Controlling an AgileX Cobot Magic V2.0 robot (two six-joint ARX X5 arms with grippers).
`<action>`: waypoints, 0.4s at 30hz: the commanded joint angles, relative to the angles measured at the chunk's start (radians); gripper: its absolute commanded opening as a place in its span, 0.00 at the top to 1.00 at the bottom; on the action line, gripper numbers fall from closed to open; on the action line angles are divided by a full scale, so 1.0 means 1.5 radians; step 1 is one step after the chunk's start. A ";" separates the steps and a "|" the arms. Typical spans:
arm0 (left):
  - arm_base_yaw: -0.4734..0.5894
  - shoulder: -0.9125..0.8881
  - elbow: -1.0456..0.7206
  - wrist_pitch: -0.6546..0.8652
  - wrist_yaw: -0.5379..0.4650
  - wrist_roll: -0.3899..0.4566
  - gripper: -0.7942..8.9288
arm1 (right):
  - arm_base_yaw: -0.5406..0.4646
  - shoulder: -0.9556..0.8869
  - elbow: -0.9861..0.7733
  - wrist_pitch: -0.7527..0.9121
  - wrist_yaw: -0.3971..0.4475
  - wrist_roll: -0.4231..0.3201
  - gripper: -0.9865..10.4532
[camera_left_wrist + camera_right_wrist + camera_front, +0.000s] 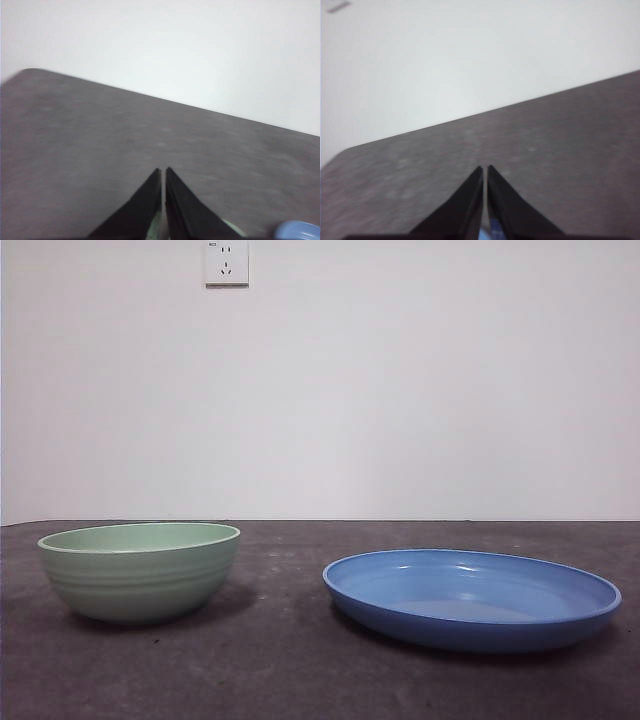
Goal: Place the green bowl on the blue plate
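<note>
While both arms move above the scene, your green bowl (pixel 140 570) sits upright on the dark tabletop (pixel 290 660), toward the left in the front view. Your blue plate (pixel 472 598) lies flat well apart from it on the right, with bare tabletop between them and nothing inside it. Your left tool (pixel 163 172) hangs over the tabletop with its jaws pressed together, gripping nothing; a sliver of the bowl and an edge of the plate show near its base. Your right tool (pixel 485 170) is likewise closed and empty. You can see a wall socket (pixel 227 262) on the white wall behind.
</note>
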 commanded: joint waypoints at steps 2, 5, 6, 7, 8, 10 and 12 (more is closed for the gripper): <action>-0.005 0.052 0.102 -0.035 0.069 -0.010 0.90 | 0.001 0.056 0.095 -0.078 -0.070 0.015 0.91; -0.009 0.091 0.165 -0.069 0.116 -0.017 0.90 | 0.001 0.104 0.165 -0.145 -0.120 -0.004 0.91; -0.010 0.104 0.184 -0.081 0.133 -0.016 0.90 | 0.001 0.119 0.185 -0.161 -0.134 -0.018 0.91; -0.011 0.114 0.200 -0.091 0.148 -0.016 0.90 | 0.001 0.134 0.204 -0.176 -0.149 -0.034 0.90; -0.012 0.126 0.216 -0.103 0.165 -0.016 0.90 | 0.001 0.146 0.220 -0.186 -0.163 -0.047 0.91; -0.014 0.148 0.244 -0.125 0.198 -0.016 0.90 | 0.001 0.172 0.255 -0.204 -0.190 -0.073 0.91; -0.018 0.170 0.267 -0.147 0.228 -0.015 0.90 | 0.001 0.198 0.285 -0.218 -0.219 -0.088 0.91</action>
